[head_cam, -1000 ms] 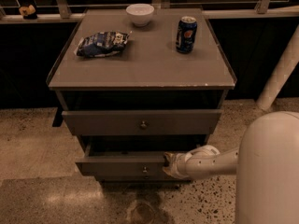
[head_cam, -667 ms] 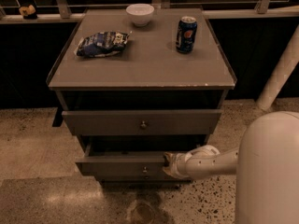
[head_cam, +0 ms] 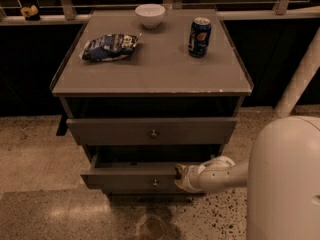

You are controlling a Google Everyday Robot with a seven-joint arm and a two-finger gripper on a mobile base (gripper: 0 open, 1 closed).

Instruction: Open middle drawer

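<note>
The smooth white arm's gripper [head_cam: 181, 178] sits at the top edge of the middle drawer [head_cam: 125, 177], a flat grey front with a round metal knob [head_cam: 155, 183], pulled out low over speckled floor [head_cam: 35, 149]. Open or closed, I cannot tell. On the grey surface [head_cam: 160, 71] beyond: crinkled bag [head_cam: 110, 47], blue can [head_cam: 199, 36], white bowl [head_cam: 150, 15].

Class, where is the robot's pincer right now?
Camera view, low and right of centre: the pincer sits at the middle drawer's front edge, right of its knob.
</note>
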